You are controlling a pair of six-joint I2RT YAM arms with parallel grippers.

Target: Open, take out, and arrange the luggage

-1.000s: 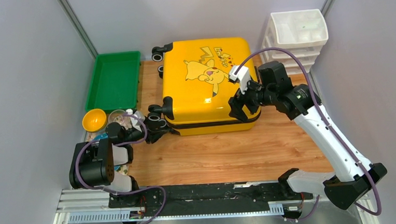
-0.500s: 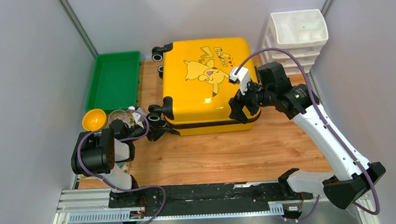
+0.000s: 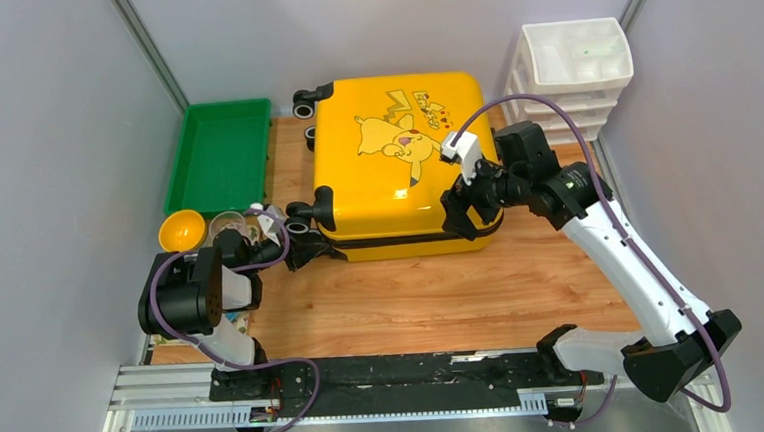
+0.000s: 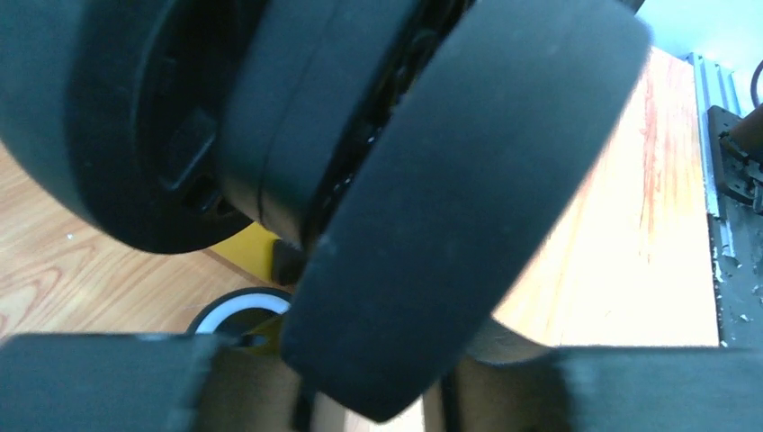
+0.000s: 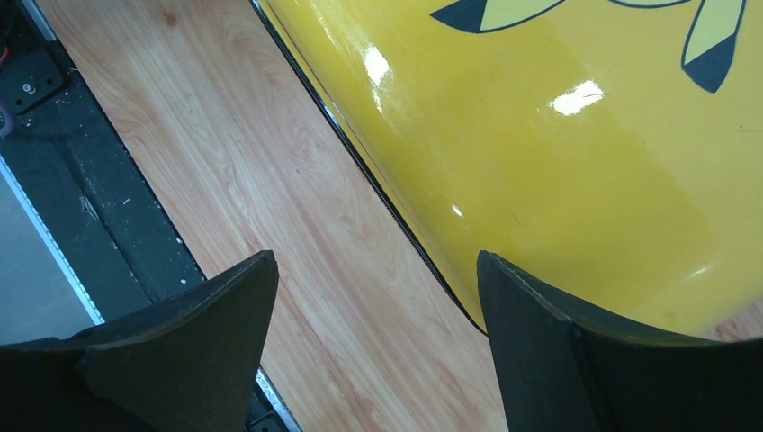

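Note:
The luggage (image 3: 395, 165) is a yellow hard-shell suitcase with a cartoon print. It lies flat and closed on the wooden table, its black wheels to the left. My left gripper (image 3: 295, 243) is at the near-left wheel (image 3: 301, 229). In the left wrist view that black wheel (image 4: 450, 180) fills the frame, and my left gripper (image 4: 378, 378) is closing on its lower end. My right gripper (image 3: 463, 216) hangs open over the suitcase's near-right corner. In the right wrist view, one finger of my right gripper (image 5: 373, 297) is over the yellow shell (image 5: 558, 135) and the other over bare wood.
A green tray (image 3: 219, 156) lies at the back left. A yellow bowl (image 3: 182, 231) and a clear dish (image 3: 226, 223) sit in front of it, beside my left arm. A white drawer unit (image 3: 574, 64) stands at the back right. Grey walls close in both sides.
My left arm has kept its wrist at the near-left wheel, and its jaws have narrowed around it. The right arm has barely shifted.

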